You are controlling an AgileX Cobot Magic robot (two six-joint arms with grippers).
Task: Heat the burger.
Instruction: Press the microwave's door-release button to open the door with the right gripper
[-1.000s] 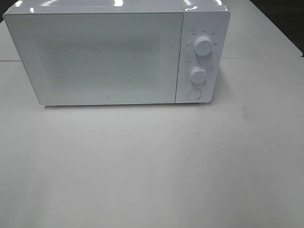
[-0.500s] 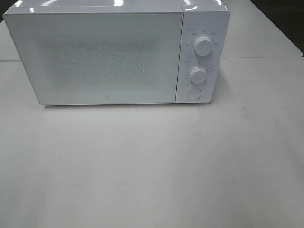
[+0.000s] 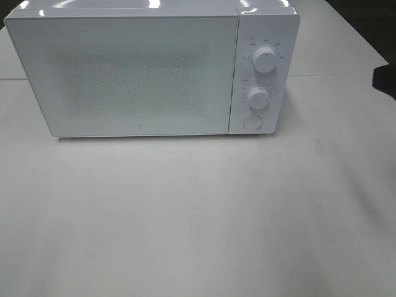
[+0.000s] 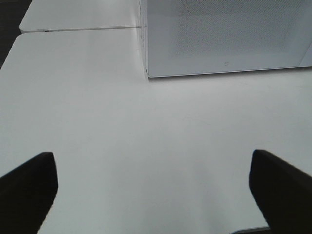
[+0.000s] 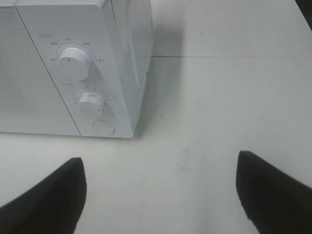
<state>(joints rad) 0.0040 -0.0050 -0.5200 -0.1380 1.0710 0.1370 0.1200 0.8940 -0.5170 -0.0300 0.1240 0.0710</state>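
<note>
Hi cam gives you the whole microwave [image 3: 151, 71], door shut, on the table [image 3: 198, 216]. Only R wrist cam shows its right side wall. L gripper [image 4: 152, 163] fingers wide apart, R gripper [image 5: 160, 163] apart too, both empty. The burger isn't visible in any view, so can't tell spot or heading.

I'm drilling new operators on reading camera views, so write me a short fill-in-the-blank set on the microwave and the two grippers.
1. The microwave door is ____.
2. Above the round button sit ____ knobs.
3. The left gripper is open and holds ____.
4. The right gripper, facing the control panel, is ____.

Missing words: shut; two; nothing; open.
</note>
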